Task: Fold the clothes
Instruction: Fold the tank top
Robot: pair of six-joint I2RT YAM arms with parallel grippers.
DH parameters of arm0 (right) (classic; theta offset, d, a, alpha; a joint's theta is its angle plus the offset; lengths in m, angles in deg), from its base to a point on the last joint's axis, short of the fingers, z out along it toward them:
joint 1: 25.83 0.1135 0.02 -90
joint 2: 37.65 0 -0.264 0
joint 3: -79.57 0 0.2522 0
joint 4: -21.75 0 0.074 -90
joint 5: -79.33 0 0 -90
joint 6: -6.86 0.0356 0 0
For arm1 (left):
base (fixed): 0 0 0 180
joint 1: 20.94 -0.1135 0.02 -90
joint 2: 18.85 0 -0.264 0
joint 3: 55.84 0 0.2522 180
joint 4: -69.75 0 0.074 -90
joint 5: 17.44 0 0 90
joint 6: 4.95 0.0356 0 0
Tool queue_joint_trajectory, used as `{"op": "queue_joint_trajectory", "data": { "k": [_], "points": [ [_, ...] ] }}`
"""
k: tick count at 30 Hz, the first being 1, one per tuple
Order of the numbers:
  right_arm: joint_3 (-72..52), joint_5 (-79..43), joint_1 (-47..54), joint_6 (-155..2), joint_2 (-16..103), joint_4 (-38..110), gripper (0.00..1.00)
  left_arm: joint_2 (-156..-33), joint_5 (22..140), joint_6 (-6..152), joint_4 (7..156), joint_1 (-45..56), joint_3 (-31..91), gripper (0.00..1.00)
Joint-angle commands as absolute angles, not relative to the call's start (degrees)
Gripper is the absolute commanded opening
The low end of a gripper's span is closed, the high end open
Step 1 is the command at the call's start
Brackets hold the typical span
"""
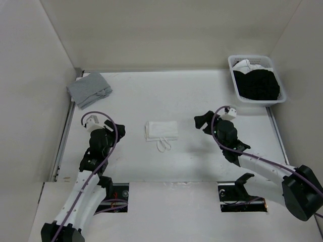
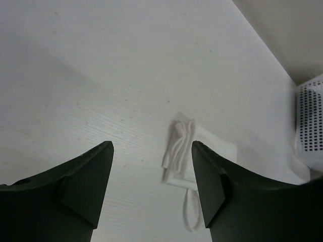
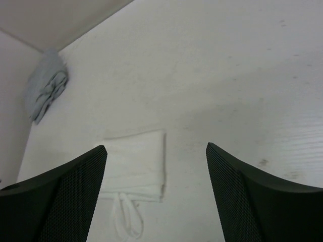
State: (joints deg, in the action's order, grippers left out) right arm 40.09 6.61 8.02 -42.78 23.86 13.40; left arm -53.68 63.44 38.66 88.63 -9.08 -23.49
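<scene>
The white camisole point(image 1: 161, 130) lies folded into a small rectangle in the middle of the table, its two thin straps point(image 1: 163, 146) looping out of the near edge. My left gripper point(image 1: 119, 130) hovers to its left, open and holding nothing. To the right of the garment, my right gripper point(image 1: 204, 123) is also open and holds nothing. In the left wrist view the camisole point(image 2: 179, 148) shows between and beyond the part-open fingers of the gripper point(image 2: 151, 148). In the right wrist view the folded top point(image 3: 136, 161) lies flat ahead of the gripper point(image 3: 155, 148).
A grey folded garment point(image 1: 90, 88) sits at the back left near the wall, also seen from the right wrist point(image 3: 45, 85). A white basket point(image 1: 234, 75) holding dark clothes point(image 1: 258, 83) stands at the back right. Walls close the table on three sides.
</scene>
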Motion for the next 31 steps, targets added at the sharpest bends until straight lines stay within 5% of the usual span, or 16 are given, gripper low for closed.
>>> {"op": "queue_joint_trajectory", "data": {
  "k": [1,31],
  "points": [
    [44.79,12.79,6.21,-42.63,22.03,5.72,0.86,-50.94,65.79,38.91,94.84,-12.89,-24.85,0.62],
    [45.77,8.67,1.37,-39.90,24.13,5.10,0.88,-62.09,68.34,39.69,85.00,-14.04,-26.18,0.62]
  ]
}}
